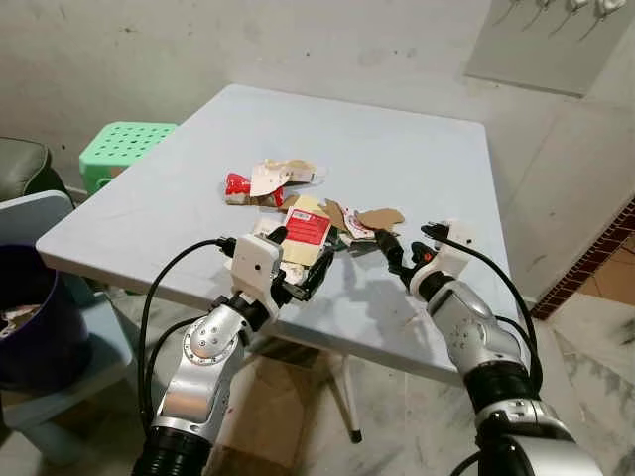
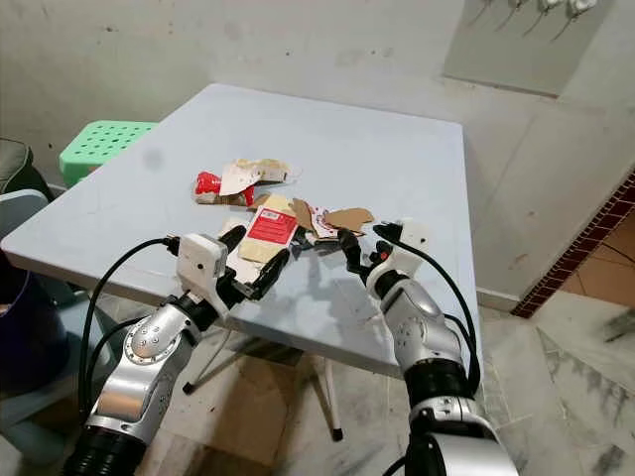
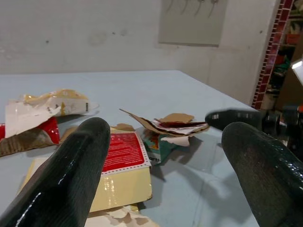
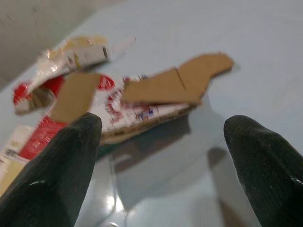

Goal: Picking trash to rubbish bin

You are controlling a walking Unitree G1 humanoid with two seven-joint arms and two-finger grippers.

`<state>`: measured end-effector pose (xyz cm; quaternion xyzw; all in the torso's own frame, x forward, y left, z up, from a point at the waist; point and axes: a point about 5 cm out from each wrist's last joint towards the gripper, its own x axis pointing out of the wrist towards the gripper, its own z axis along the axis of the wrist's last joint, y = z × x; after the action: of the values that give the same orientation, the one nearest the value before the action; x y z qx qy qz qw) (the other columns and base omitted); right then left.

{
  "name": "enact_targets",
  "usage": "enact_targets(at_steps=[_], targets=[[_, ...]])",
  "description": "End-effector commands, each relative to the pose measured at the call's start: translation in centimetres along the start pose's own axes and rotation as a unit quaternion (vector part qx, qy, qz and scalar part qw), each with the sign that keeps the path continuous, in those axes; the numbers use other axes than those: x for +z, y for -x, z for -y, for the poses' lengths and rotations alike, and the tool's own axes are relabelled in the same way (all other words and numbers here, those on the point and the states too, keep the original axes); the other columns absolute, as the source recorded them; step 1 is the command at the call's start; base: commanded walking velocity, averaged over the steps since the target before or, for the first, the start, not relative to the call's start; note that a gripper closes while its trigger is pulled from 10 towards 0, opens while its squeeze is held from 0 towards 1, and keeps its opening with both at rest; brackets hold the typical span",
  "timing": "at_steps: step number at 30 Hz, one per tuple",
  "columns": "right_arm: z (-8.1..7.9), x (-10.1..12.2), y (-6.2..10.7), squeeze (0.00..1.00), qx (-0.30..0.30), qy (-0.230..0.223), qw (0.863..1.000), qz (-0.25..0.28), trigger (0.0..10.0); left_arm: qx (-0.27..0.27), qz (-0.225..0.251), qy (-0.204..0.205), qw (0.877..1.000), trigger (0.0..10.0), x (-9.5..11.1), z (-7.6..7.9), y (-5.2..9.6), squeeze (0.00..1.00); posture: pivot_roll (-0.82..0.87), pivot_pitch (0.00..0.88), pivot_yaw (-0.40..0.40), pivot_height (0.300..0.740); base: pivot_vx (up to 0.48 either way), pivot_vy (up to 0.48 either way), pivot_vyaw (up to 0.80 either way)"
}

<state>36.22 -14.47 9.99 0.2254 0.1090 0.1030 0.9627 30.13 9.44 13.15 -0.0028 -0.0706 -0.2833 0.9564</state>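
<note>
Head pair looking forward and down from above both arms, sharing the pale table point(image 1: 397, 169) and scattered torn packaging point(image 1: 308, 223). Left wrist view set low and close, facing along its fingers point(image 3: 71, 170) across that litter. Right wrist view closer, somewhat blurred, apparently facing the same cardboard scraps point(image 4: 175, 85).

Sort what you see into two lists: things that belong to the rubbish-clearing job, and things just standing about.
Part of the job:
- torn brown cardboard
- yellow packet with red label
- red and white wrapper
- dark bin
- left gripper, fingers open
- right gripper, fingers open

Just standing about:
- table
- green stool
</note>
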Motion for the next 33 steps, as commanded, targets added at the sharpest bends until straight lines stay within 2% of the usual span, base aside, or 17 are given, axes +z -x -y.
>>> enact_targets(at_steps=[1,2,3,4,5,6,8,12,14,15,17,21,23,27,29,33], targets=[[-0.1,0.3,-0.2,0.0,0.004,0.01,1.0,0.003,10.0,0.001,0.009,-0.01,1.0,10.0,0.5,0.0,0.0,0.0,0.09,0.04,-0.068,0.715,0.0,0.0,0.0],[-0.2,0.3,-0.3,0.0,0.006,0.032,0.999,0.004,10.0,0.002,0.009,-0.01,1.0,10.0,0.5,0.0,0.0,0.0,0.1,0.041,-0.07,0.715,0.0,0.0,0.0],[-0.2,0.3,-0.3,0.0,0.008,0.072,0.997,0.007,10.0,0.003,0.01,-0.011,1.0,10.0,0.5,-0.1,0.0,0.0,0.1,0.043,-0.072,0.715,0.0,0.0,0.0],[-0.4,0.2,-0.1,0.0,0.017,0.172,0.985,0.01,10.0,0.005,0.011,-0.011,1.0,10.0,0.6,-0.1,0.0,0.0,0.1,0.044,-0.074,0.715,0.0,0.0,0.0],[-0.5,0.1,0.0,0.0,0.027,0.227,0.973,0.012,10.0,0.007,0.011,-0.012,1.0,10.0,0.6,-0.2,0.1,0.0,0.11,0.045,-0.075,0.715,0.0,0.0,0.0],[-0.5,0.0,0.0,0.0,0.035,0.259,0.965,0.013,10.0,0.008,0.011,-0.012,1.0,10.0,0.6,-0.2,0.1,0.0,0.11,0.045,-0.075,0.715,0.0,0.0,0.0],[-0.4,-0.3,0.4,0.0,0.049,0.339,0.939,0.017,10.0,0.011,0.011,-0.012,1.0,10.0,0.6,-0.3,0.2,0.0,0.11,0.047,-0.078,0.715,0.0,0.0,0.0],[0.1,-0.3,0.6,0.0,0.047,0.371,0.927,0.02,10.0,0.012,0.011,-0.011,1.0,10.0,0.6,-0.3,0.2,0.0,0.11,0.047,-0.078,0.715,0.0,0.0,0.0],[0.6,-0.2,0.8,0.0,0.04,0.406,0.913,0.021,10.0,0.01,0.009,-0.01,1.0,10.0,0.6,-0.2,0.3,0.0,0.11,0.049,-0.077,0.715,0.0,0.0,0.0],[0.6,-0.2,0.8,0.0,0.04,0.406,0.913,0.021,10.0,0.01,0.009,-0.01,1.0,10.0,0.6,-0.2,0.3,0.0,0.11,0.049,-0.077,0.715,0.0,0.0,0.0],[1.3,-0.1,1.0,0.0,0.033,0.44,0.897,0.021,10.0,0.0,0.007,-0.008,1.0,10.0,0.5,0.0,0.3,0.0,0.11,0.05,-0.075,0.715,0.0,0.0,0.0],[1.6,0.0,1.1,0.0,0.026,0.455,0.89,0.026,10.0,-0.009,0.005,-0.005,1.0,10.0,0.5,0.3,0.3,0.0,0.1,0.052,-0.073,0.715,0.0,0.0,0.0],[1.8,0.6,0.9,0.0,0.007,0.496,0.868,0.034,10.0,-0.034,0.003,0.003,0.999,10.0,0.4,1.1,0.1,0.0,0.1,0.053,-0.07,0.715,0.0,0.0,0.0],[1.7,0.7,0.8,0.0,0.004,0.506,0.862,0.033,10.0,-0.038,0.001,-0.003,0.999,10.0,0.3,1.3,0.1,0.0,0.1,0.054,-0.069,0.715,0.0,0.0,0.0],[1.7,0.9,0.7,0.0,0.001,0.524,0.851,0.036,10.0,-0.04,0.0,-0.005,0.999,10.0,0.3,1.4,0.1,0.0,0.1,0.054,-0.068,0.715,0.0,0.0,0.0],[1.7,1.1,0.6,0.0,-0.003,0.53,0.847,0.036,10.0,-0.039,0.0,-0.004,0.999,10.0,0.3,1.4,0.1,0.0,0.1,0.055,-0.069,0.715,0.0,0.0,0.0]])
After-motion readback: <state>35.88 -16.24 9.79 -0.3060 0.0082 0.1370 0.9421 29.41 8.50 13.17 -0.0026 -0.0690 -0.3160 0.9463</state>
